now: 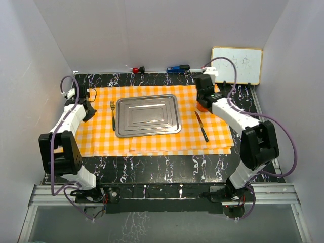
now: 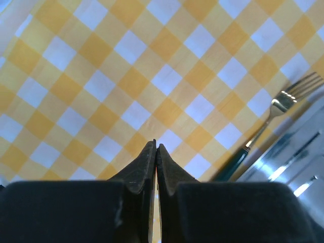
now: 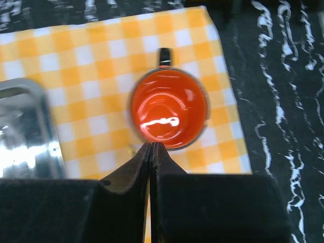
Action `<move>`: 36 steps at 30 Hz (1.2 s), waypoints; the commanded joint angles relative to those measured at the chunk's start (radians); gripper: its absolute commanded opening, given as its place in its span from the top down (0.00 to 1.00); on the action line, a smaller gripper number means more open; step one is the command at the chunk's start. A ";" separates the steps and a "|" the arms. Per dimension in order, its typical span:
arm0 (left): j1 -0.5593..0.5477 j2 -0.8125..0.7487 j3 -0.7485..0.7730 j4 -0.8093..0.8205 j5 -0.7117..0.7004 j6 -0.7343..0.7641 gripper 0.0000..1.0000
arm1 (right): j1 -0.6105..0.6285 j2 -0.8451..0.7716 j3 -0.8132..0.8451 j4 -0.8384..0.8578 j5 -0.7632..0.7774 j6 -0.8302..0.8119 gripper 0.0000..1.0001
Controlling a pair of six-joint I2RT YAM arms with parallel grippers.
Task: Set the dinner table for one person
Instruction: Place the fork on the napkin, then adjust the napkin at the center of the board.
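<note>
The dinner table (image 1: pixel 167 164) is black with white veining, and an orange-and-white checked cloth (image 1: pixel 152 139) is spread over it. On the cloth lie a steel tray (image 1: pixel 148 115), a fork (image 1: pixel 113 114) to its left and a knife (image 1: pixel 201 126) to its right. An orange cup (image 3: pixel 169 109) stands at the cloth's far right corner. My left gripper (image 2: pixel 156 147) is shut and empty above the cloth, left of the fork (image 2: pixel 273 114). My right gripper (image 3: pixel 152 146) is shut and empty, its tips just short of the cup's near rim.
A small whiteboard (image 1: pixel 237 65) leans at the back right. A red-handled tool (image 1: pixel 137 69) and a blue-and-black stapler (image 1: pixel 178 68) lie along the table's far edge. White walls close in the table on three sides.
</note>
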State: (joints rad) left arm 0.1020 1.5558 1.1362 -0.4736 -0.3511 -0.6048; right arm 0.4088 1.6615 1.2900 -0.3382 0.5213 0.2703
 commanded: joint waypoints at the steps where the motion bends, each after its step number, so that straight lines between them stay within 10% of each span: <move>1: 0.005 0.071 0.049 -0.044 -0.103 0.012 1.00 | -0.162 -0.041 0.007 0.028 -0.129 0.027 1.00; 7: 0.005 0.176 0.060 -0.051 -0.049 -0.011 1.00 | -0.199 0.045 0.035 0.003 -0.344 0.017 1.00; 36: 0.079 0.359 0.008 -0.006 -0.029 -0.051 1.00 | -0.227 0.013 -0.025 0.052 -0.348 -0.012 1.00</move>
State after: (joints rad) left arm 0.1394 1.8431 1.1748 -0.4862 -0.3199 -0.6334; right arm 0.1822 1.7451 1.2415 -0.3161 0.1482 0.2634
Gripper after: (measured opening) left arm 0.007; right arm 0.005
